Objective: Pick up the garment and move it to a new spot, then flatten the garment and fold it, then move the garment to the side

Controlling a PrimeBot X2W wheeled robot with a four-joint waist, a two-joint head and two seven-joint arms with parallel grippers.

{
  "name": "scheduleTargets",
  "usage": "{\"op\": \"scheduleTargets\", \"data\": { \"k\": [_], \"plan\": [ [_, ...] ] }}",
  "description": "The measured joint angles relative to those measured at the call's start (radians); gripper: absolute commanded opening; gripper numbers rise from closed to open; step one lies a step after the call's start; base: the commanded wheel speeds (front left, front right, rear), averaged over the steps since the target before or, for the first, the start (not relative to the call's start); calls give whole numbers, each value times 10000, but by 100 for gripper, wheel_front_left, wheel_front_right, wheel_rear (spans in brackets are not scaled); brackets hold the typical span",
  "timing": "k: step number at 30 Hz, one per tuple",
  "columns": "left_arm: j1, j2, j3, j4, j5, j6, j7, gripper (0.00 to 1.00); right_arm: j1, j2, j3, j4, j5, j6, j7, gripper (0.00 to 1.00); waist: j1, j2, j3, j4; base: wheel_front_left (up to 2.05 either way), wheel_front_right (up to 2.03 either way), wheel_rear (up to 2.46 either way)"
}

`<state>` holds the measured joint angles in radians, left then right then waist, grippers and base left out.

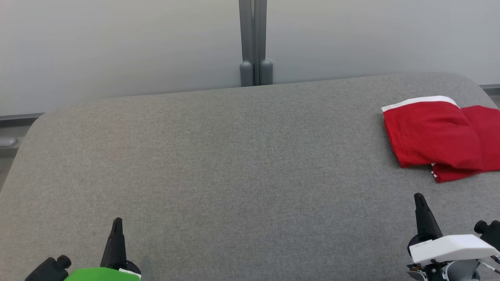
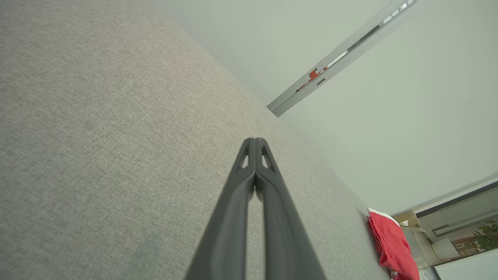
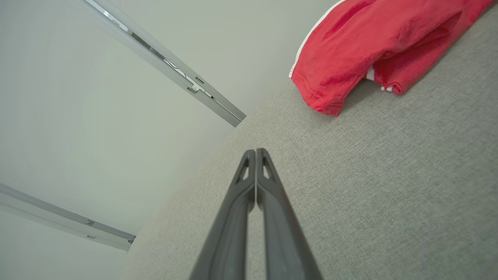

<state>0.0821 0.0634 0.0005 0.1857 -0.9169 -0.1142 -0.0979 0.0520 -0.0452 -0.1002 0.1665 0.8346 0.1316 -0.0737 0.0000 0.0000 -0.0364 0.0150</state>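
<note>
The garment, red with a white band along its far edge, lies folded over in layers at the far right of the grey padded table, near the rounded far corner. Its right part runs off the edge of my head view.

My right pincer is the closer of my two. It sits at the lower right, pointing up toward the garment, near its front edge but apart from it. Its two fingers are pressed together at the tips with nothing between them. In my right wrist view the garment lies ahead and to the upper right, with bare grey cloth between it and me.

My left pincer is at the lower left, well apart from the garment, with most of the table between us. Its fingers also meet at the tips and hold nothing. My left wrist view has the garment small at the lower right.

Behind the table stands a pale wall with a grey post.
</note>
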Motion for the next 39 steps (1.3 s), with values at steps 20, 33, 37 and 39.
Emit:
{"op": "scheduleTargets", "data": {
  "k": [20,33,37,39],
  "plan": [
    [-557,29,249,167,-2249,-44,577,0,-469,-8,-48,251,2428,-2,594,0,0,0,97,-37,0,0,0],
    [-874,38,387,276,-3521,-86,899,0,-778,-13,-67,385,3812,-4,917,0,0,1,161,-61,0,0,0],
    [-957,40,439,309,-3898,-86,1012,0,-810,-15,-73,435,4184,-4,1007,0,0,0,181,-69,0,0,0],
    [-994,40,464,328,-4042,-88,1066,0,-861,-15,-79,453,4381,-10,1080,0,0,0,190,-73,0,0,0]
  ]
}}
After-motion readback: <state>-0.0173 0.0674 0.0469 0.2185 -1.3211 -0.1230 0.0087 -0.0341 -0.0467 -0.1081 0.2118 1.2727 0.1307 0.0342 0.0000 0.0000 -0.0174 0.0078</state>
